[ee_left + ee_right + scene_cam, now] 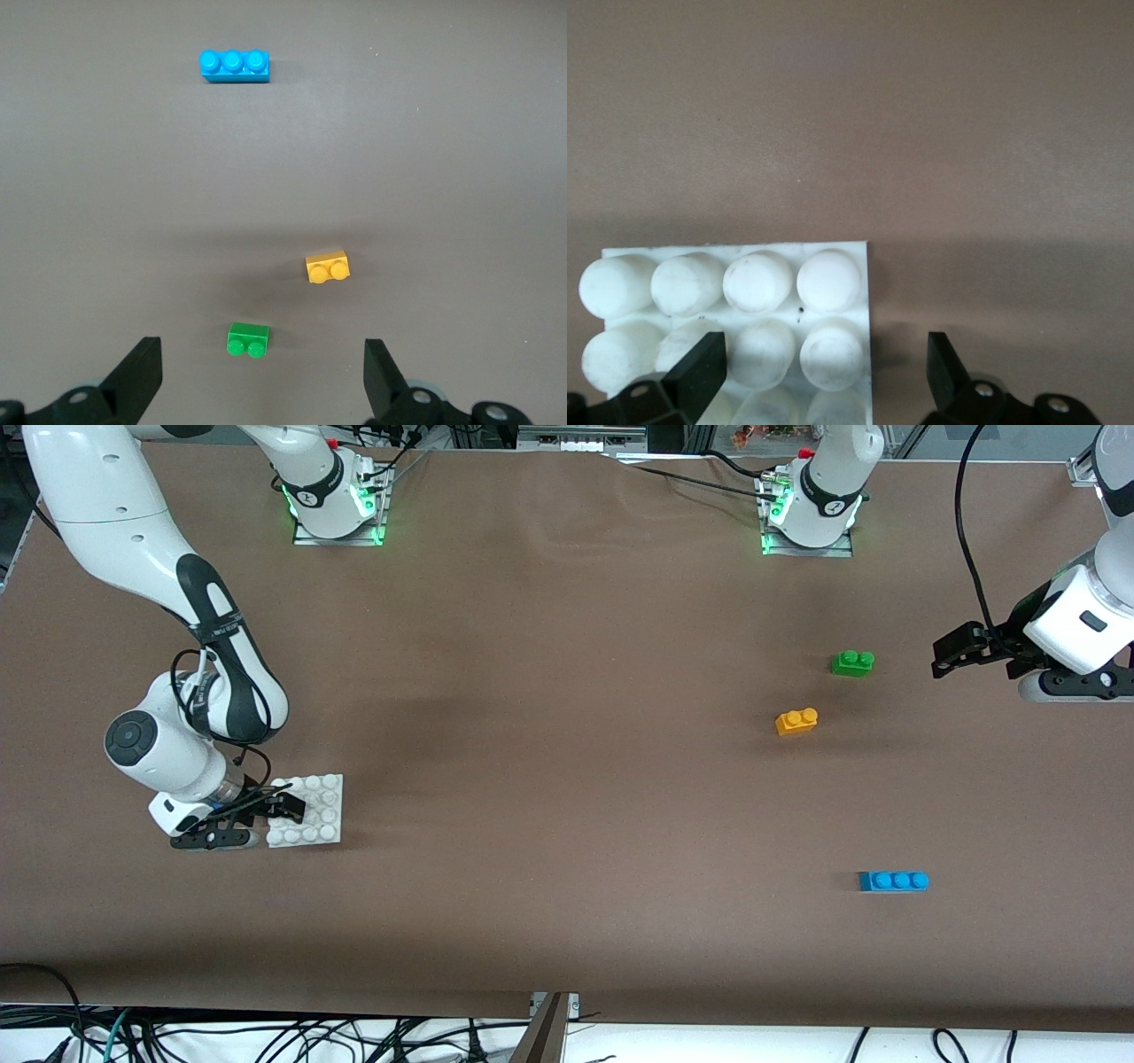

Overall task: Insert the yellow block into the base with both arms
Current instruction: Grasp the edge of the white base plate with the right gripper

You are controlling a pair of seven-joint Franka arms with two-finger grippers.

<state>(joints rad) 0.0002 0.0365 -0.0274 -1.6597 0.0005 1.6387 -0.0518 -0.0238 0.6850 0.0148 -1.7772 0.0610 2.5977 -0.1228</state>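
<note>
The yellow block [796,721] [327,266] lies on the brown table toward the left arm's end, studs up, with nothing touching it. The white studded base [314,815] [861,257] lies flat toward the right arm's end. My right gripper [263,821] [824,359] is low over one edge of the base and open. One finger is above the studs and the other is above bare table; it holds nothing. My left gripper [946,654] [261,365] hangs open and empty over the table at the left arm's end, apart from the yellow block.
A green two-stud brick [852,662] [248,339] sits a little farther from the front camera than the yellow block. A blue three-stud brick [893,880] [234,65] lies nearer to that camera. The arm bases [337,505] stand along the table's back edge.
</note>
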